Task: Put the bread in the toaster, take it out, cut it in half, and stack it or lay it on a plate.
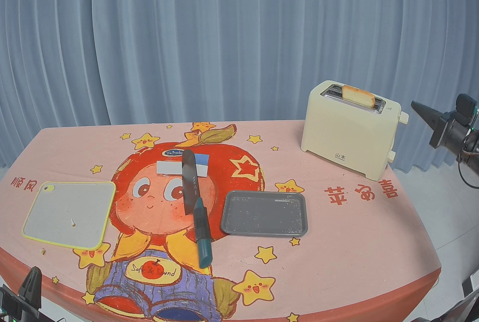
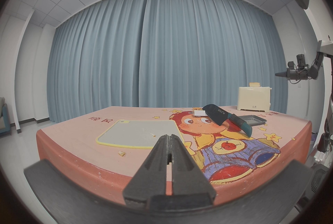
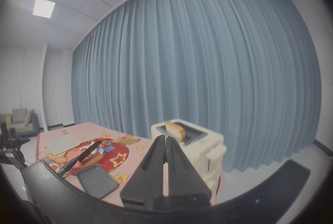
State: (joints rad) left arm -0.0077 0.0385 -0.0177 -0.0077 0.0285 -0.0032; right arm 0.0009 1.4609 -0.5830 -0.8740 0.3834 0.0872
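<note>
Bread [image 1: 358, 95] stands upright in the slot of the toaster [image 1: 349, 138], right of centre in the head view. The desk [image 1: 349, 248] carries the board [image 1: 70, 213] at lower left, the tray [image 1: 264, 213] at centre and the knife [image 1: 194, 203] between them. Left claw [image 2: 169, 136] and right claw [image 3: 165, 137] are both fully closed and hold nothing.

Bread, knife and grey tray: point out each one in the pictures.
bread [image 1: 358, 95], head view, its toasted side face.
knife [image 1: 197, 211], head view, where blade meets handle.
grey tray [image 1: 264, 214], head view, bare floor.
</note>
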